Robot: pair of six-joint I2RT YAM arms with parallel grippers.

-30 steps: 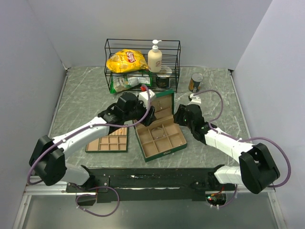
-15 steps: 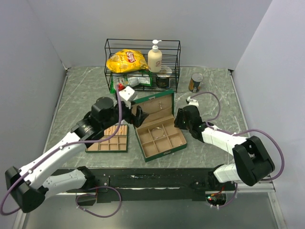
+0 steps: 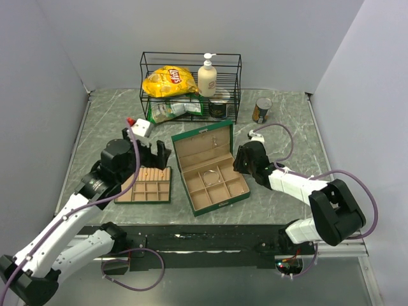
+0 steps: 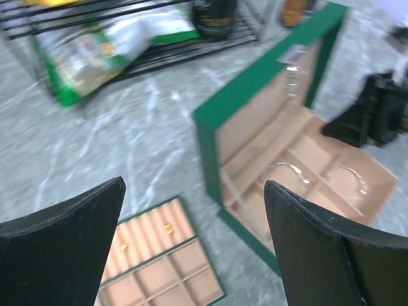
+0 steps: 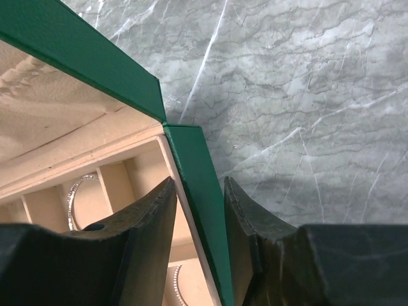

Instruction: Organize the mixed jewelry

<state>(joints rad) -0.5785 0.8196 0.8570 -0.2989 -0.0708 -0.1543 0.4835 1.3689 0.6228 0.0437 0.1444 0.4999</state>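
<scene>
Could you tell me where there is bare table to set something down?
The table's back left corner, between the wire rack and the left wall, is bare. So is the back right, past the can. The middle is crowded: tray, open green box, left gripper and right gripper sit close together.

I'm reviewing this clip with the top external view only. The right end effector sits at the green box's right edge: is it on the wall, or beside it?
Observer: On it. The right wrist view shows the right end effector astride the green box wall, one finger inside and one outside.
Operator: Anything lying in the tray's ribbed strip?
Observer: Yes. The left wrist view shows two small gold pieces in the ribs of the tray.
Operator: Is the left end effector carrying something?
Observer: No. In its wrist view the left end effector is wide open, with nothing between the jaws.
</scene>
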